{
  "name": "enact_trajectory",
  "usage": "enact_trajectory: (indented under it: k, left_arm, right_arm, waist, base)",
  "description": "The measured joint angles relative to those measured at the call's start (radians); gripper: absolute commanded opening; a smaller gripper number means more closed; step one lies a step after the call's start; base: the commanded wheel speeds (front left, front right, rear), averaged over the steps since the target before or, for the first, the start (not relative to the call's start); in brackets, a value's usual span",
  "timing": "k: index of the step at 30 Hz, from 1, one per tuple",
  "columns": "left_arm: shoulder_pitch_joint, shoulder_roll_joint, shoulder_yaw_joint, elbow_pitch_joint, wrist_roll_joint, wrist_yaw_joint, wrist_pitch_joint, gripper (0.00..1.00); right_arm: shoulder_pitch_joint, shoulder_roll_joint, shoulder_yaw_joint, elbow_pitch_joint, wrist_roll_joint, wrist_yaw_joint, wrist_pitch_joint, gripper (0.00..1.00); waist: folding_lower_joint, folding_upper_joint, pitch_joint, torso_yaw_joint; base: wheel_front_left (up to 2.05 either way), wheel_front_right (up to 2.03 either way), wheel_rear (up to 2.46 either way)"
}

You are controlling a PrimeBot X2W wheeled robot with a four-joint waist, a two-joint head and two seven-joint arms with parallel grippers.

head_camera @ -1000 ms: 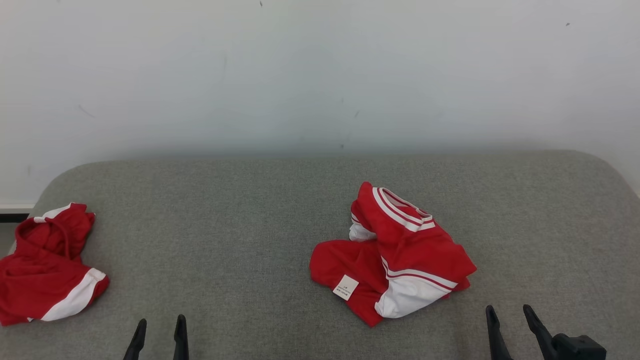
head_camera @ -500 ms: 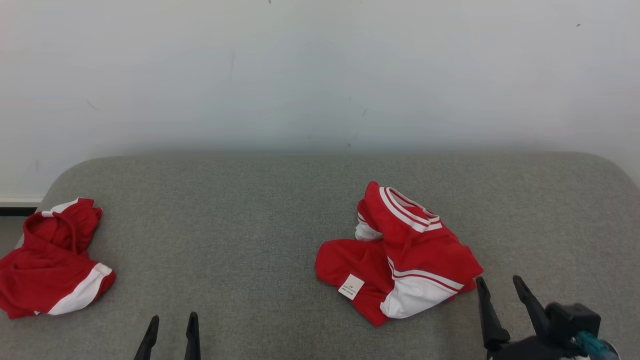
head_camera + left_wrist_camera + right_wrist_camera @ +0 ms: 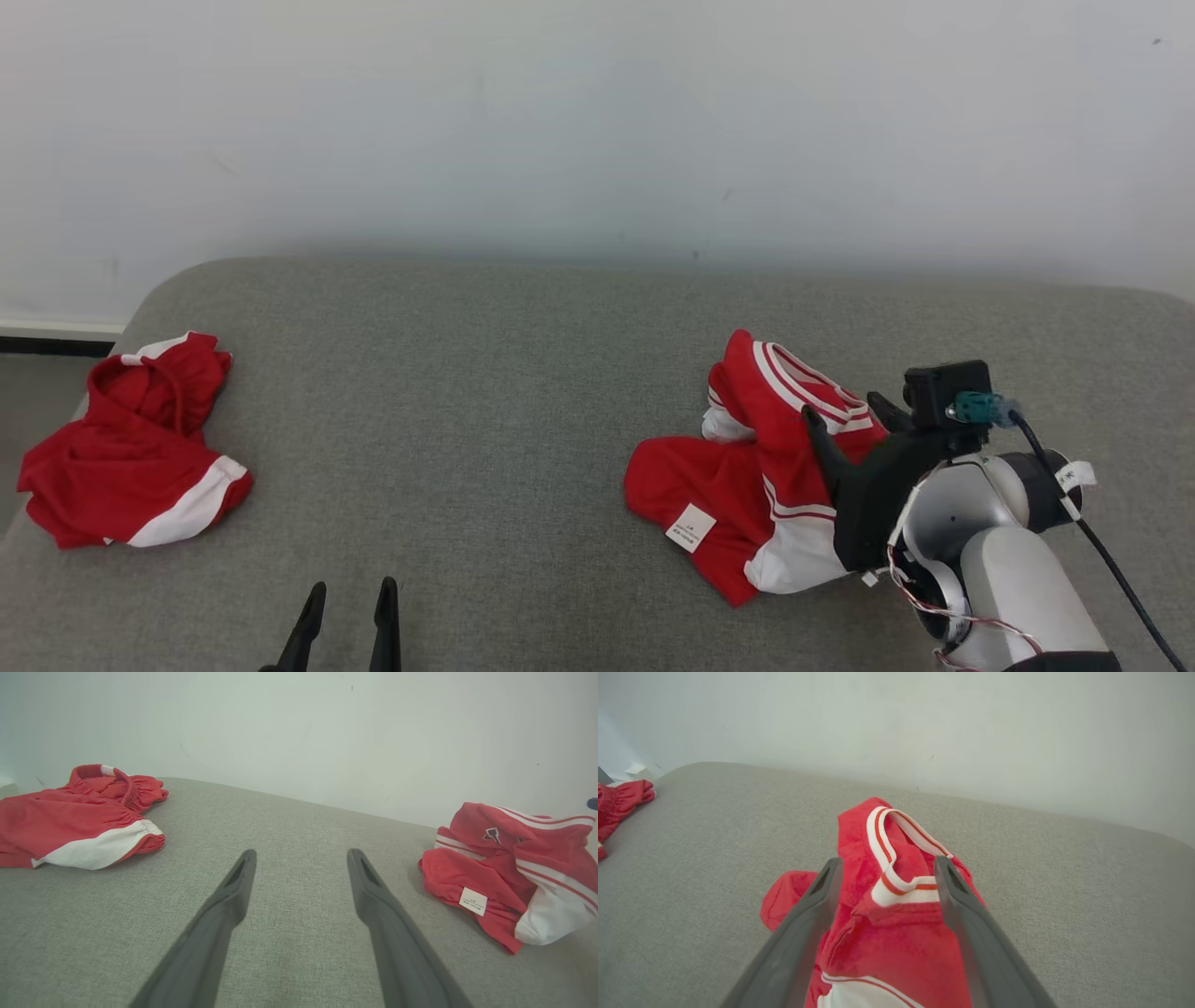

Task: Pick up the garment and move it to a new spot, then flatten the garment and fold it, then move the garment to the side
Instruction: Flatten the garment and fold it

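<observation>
Inspection findings: the crumpled red-and-white garment [image 3: 747,476] lay right of centre on the grey padded surface [image 3: 485,420], with its white label [image 3: 691,527] facing up at the near edge. My right jaws stood spread over its striped collar [image 3: 880,849], one finger on either side, pinching nothing; I could not confirm contact. My left jaws hung spread and empty above bare surface. A second red garment [image 3: 131,457] lay well apart at the far left. A pale wall [image 3: 560,121] stood behind.
</observation>
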Motion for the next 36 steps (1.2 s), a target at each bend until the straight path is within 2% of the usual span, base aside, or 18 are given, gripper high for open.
enact_trajectory:
  k: [6,13,14,15,16,21,24,29,31,36]
  left_arm:
    - [-0.015,-0.003,-0.012,0.013,-0.007,0.000,0.000,1.00]
    - [-0.016,-0.003,-0.016,0.019,-0.008,0.000,0.000,1.00]
    - [-0.016,-0.003,-0.015,0.019,-0.008,0.000,0.000,1.00]
    - [-0.016,-0.004,-0.014,0.019,-0.008,0.000,0.000,1.00]
    - [-0.015,-0.004,-0.014,0.019,-0.008,0.000,0.000,1.00]
    - [-0.014,-0.004,-0.013,0.020,-0.010,0.000,0.000,1.00]
    - [-0.011,-0.004,-0.010,0.020,-0.010,0.000,0.000,1.00]
    - [-0.002,-0.004,0.005,0.019,-0.011,0.000,0.000,1.00]
    - [0.001,-0.004,0.007,0.020,-0.010,0.000,0.000,1.00]
    - [0.001,-0.004,0.006,0.019,-0.008,0.000,0.000,1.00]
  right_arm:
    - [-0.066,0.000,0.006,0.105,-0.075,0.000,0.127,1.00]
    - [-0.070,0.000,0.004,0.148,-0.128,0.000,0.225,1.00]
    - [-0.068,0.000,0.004,0.148,-0.128,0.000,0.232,0.68]
    - [-0.066,0.000,0.002,0.146,-0.128,0.000,0.233,0.44]
    - [-0.062,0.000,0.000,0.144,-0.128,0.000,0.234,0.00]
    - [-0.043,0.000,-0.007,0.133,-0.119,0.000,0.239,0.00]
    - [-0.044,0.000,0.012,0.109,-0.062,0.000,0.214,0.00]
    - [-0.105,0.000,0.093,0.064,0.111,0.000,0.151,0.00]
    - [-0.145,0.000,0.128,0.056,0.221,0.000,0.122,0.00]
    - [-0.289,0.000,0.213,0.066,0.483,0.000,-0.036,0.00]
  waist:
    - [0.0001,0.0000,0.017,0.036]
    - [0.0001,0.0000,0.022,0.064]
    - [0.0001,0.0000,0.020,0.064]
    - [0.0000,0.0000,0.018,0.064]
    - [0.0000,0.0000,0.017,0.064]
    - [0.0000,0.0000,0.006,0.060]
    - [0.0000,0.0000,0.001,0.055]
    - [0.0000,0.0000,-0.002,0.037]
    - [0.0000,0.0000,-0.003,0.028]
    - [0.0000,0.0000,-0.008,0.010]
  base:
    - [0.00,0.00,0.00]
    - [0.00,0.00,0.00]
    - [0.00,0.00,0.00]
    - [0.00,0.00,0.00]
    - [0.00,0.00,0.00]
    - [0.00,0.00,0.00]
    - [0.00,0.00,0.00]
    - [0.00,0.00,0.00]
    - [0.00,0.00,0.00]
    - [0.00,0.00,0.00]
